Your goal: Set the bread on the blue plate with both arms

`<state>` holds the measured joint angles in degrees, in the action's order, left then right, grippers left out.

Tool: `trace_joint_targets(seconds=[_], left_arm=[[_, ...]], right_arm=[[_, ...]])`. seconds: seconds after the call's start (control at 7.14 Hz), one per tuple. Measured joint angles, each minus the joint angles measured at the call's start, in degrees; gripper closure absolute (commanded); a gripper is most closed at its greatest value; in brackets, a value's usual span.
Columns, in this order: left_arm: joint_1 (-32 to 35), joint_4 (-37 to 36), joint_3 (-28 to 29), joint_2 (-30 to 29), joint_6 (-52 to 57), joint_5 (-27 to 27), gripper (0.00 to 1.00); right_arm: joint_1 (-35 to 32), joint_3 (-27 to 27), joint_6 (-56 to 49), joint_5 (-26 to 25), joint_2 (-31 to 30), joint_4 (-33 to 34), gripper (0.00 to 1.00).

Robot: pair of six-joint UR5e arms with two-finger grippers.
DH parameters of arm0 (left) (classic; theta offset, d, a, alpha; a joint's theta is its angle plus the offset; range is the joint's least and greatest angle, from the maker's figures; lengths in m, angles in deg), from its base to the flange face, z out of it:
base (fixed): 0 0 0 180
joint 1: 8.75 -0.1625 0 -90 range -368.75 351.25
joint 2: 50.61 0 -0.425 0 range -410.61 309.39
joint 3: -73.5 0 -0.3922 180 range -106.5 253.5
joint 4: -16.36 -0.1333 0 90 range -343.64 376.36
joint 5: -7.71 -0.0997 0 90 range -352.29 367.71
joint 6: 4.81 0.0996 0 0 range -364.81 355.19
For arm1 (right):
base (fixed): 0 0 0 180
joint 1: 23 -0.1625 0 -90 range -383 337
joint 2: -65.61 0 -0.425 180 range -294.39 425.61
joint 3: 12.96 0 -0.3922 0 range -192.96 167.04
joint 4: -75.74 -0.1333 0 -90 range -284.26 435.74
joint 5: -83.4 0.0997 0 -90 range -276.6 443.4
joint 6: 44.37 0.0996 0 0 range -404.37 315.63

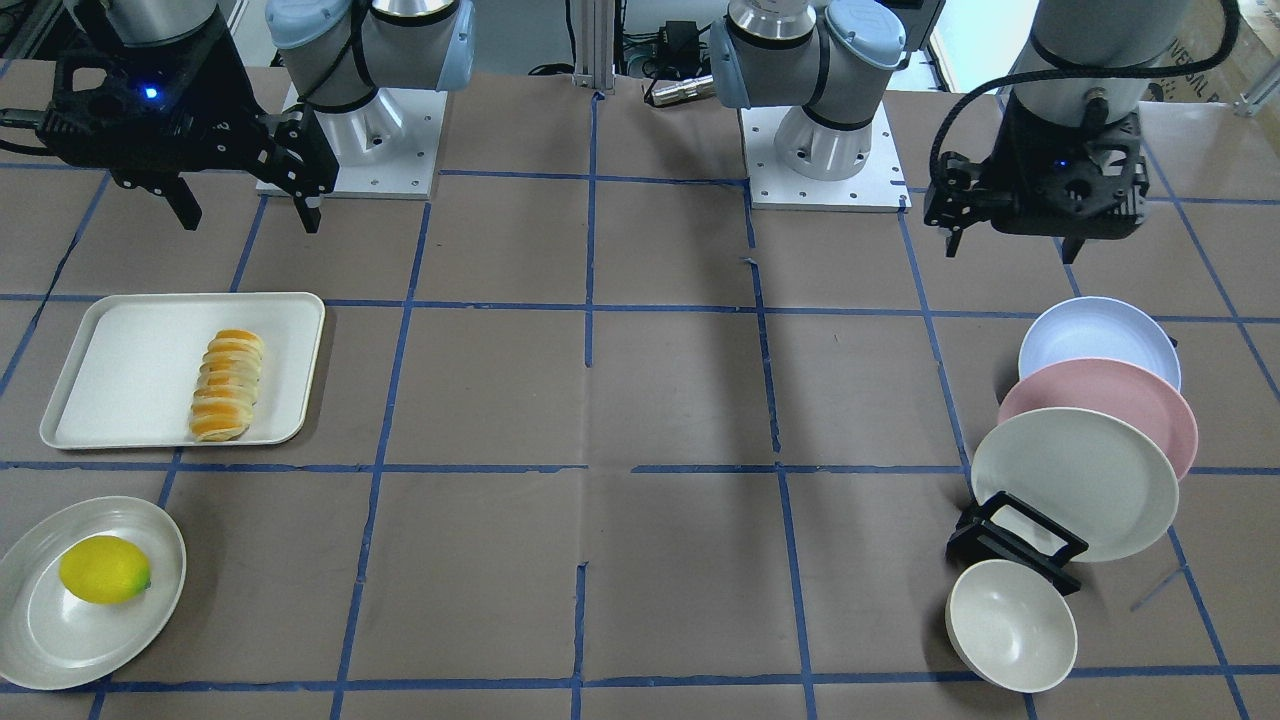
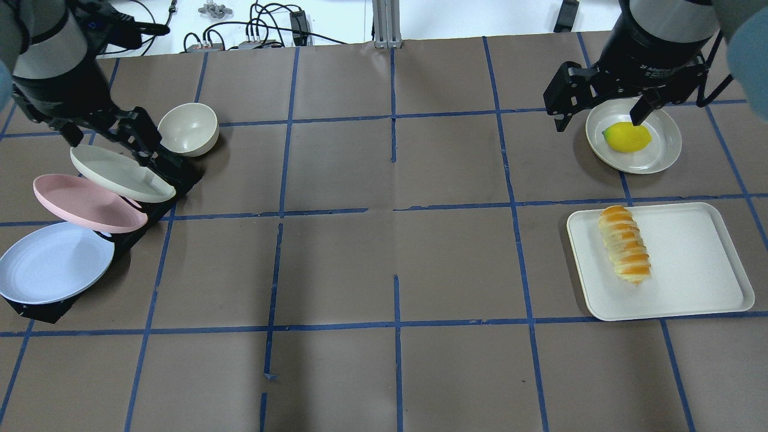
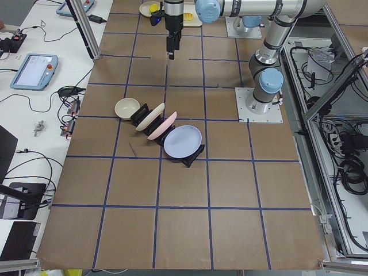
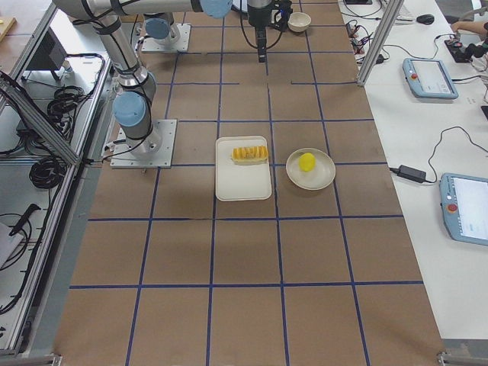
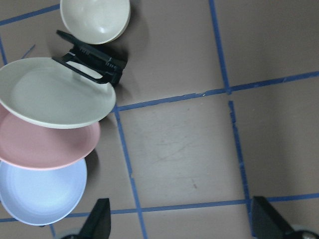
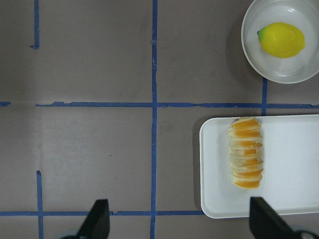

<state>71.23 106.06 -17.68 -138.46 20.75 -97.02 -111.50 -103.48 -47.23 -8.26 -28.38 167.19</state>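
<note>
The bread point(image 1: 228, 385), an orange and cream striped loaf, lies on a white tray point(image 1: 120, 370); it also shows in the overhead view point(image 2: 625, 252) and the right wrist view point(image 6: 245, 152). The blue plate point(image 1: 1098, 340) leans in a black rack point(image 1: 1010, 545) behind a pink and a cream plate; it also shows in the overhead view point(image 2: 51, 264) and the left wrist view point(image 5: 40, 194). My right gripper point(image 1: 245, 215) hangs open and empty, high, beside the tray. My left gripper point(image 1: 1010, 245) hangs open and empty, high, near the rack.
A yellow lemon point(image 1: 103, 568) sits on a cream plate point(image 1: 60, 640) next to the tray. The pink plate point(image 1: 1120, 400) and the cream plate point(image 1: 1075, 480) stand in the rack. A cream bowl point(image 1: 1010, 625) sits at the rack's end. Blue tape lines cross the brown table.
</note>
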Motion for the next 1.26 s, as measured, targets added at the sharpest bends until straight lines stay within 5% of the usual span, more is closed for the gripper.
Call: trace_joint_targets(seconds=[0.56, 1.26], left_arm=[[-31.1, -0.2, 0.0, -2.8, 36.1, 6.4, 0.0], [-38.1, -2.7, 2.0, -19.7, 44.6, 12.8, 0.0]], right_arm=[[7.1, -9.1, -9.2, 0.4, 1.1, 6.1, 0.01], [17.0, -25.7, -12.6, 1.2, 1.6, 21.3, 0.01]])
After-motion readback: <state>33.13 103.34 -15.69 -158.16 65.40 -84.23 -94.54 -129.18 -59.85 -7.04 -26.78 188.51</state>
